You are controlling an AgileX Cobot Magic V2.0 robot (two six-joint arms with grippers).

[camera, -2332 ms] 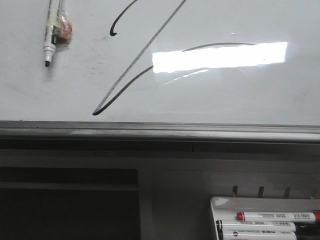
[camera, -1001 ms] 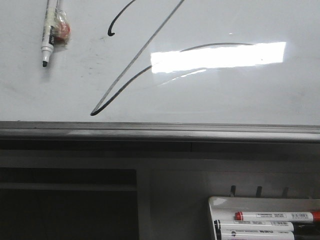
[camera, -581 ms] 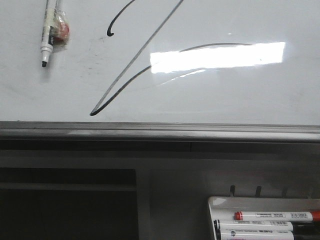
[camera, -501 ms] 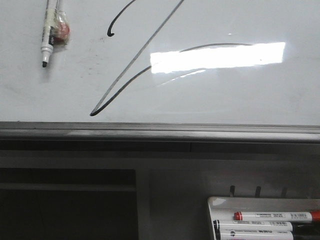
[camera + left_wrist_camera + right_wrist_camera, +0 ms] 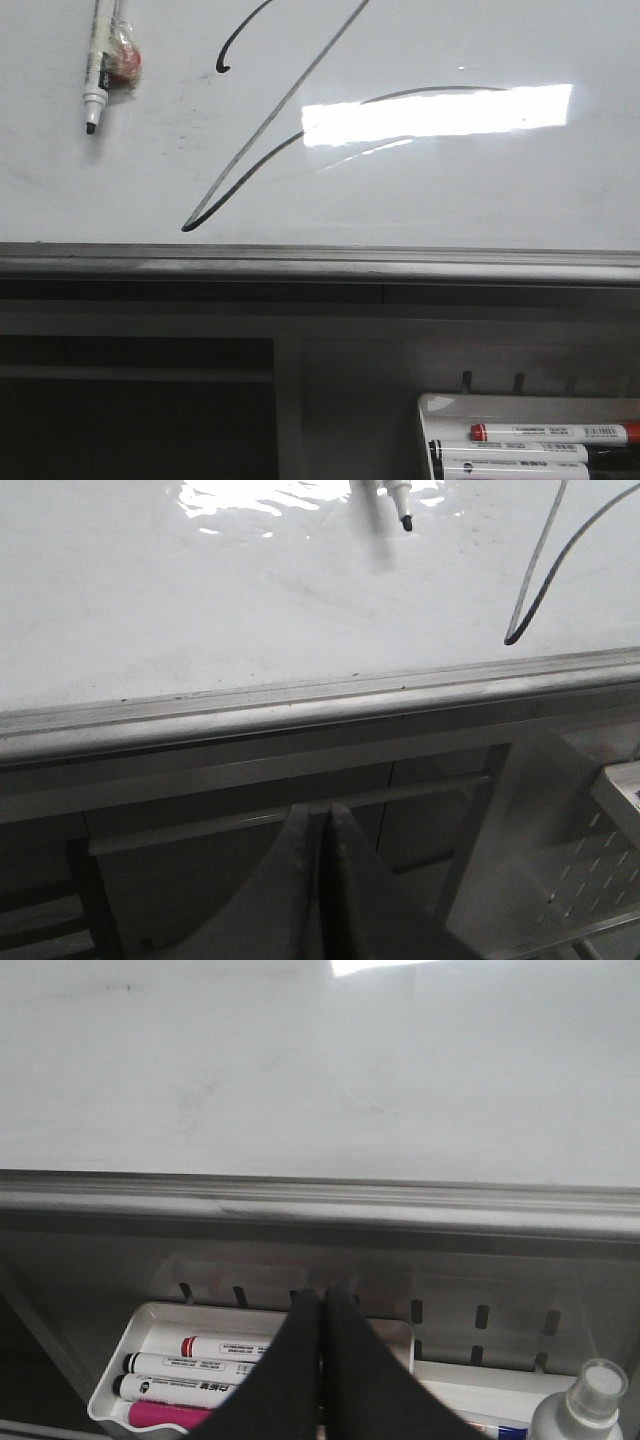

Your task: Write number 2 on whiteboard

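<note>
left gripper [image 5: 318,825] fingers pressed together, holding nothing, low in front of the whiteboard [image 5: 200,610] edge. right gripper [image 5: 322,1310] also pressed together, empty, over the tray [image 5: 120,1385] of markers [image 5: 235,1347]; spray bottle [image 5: 585,1400] beside it. number 2 [image 5: 270,130] sits on the board, point near the grey lower edge. a marker [image 5: 95,65] lies on the board left of the 2, by its hook.
</note>
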